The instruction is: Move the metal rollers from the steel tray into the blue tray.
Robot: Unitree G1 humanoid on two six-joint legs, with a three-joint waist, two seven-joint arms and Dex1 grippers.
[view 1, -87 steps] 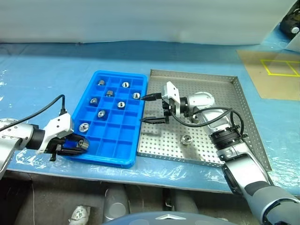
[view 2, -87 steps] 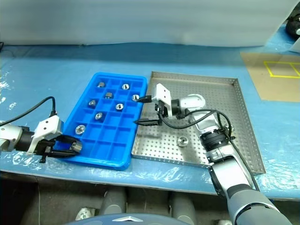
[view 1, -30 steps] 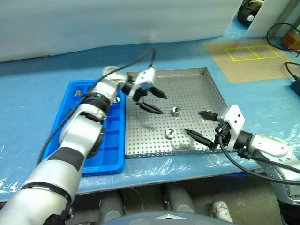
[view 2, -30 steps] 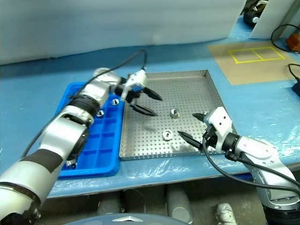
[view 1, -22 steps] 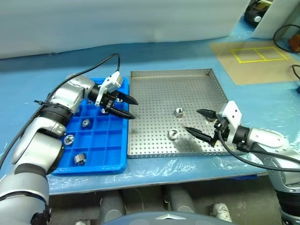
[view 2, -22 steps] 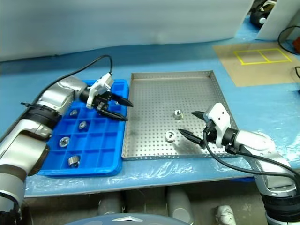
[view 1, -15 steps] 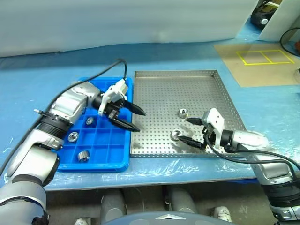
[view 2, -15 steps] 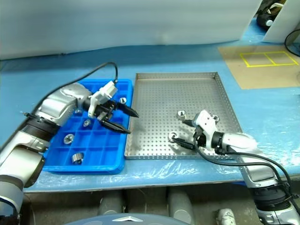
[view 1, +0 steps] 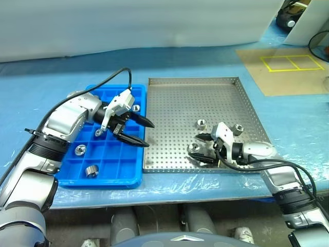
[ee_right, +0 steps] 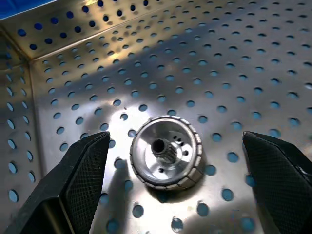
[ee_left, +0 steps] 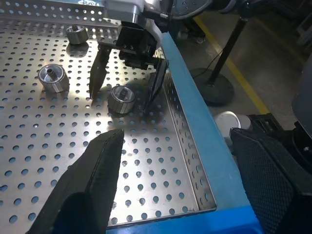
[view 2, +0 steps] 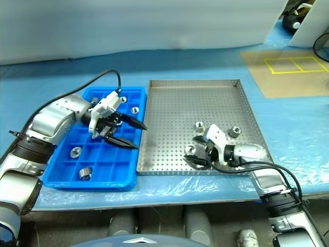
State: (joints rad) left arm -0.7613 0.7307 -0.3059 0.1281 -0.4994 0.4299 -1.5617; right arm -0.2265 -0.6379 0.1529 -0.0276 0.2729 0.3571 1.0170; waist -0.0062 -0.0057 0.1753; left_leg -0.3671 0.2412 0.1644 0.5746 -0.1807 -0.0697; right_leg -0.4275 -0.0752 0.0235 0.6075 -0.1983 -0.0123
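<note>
Pick step in hand: right gripper (view 1: 202,147) jaws wide open, empty, straddling 1 roller (ee_right: 166,151) in steel tray (view 1: 205,85); closing needed next; left gripper (view 1: 138,130) open, empty.

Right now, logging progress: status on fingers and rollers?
Right gripper open, straddling a roller, not closed. Left gripper open, empty, at the blue tray edge. Two more rollers in the steel tray.
</note>
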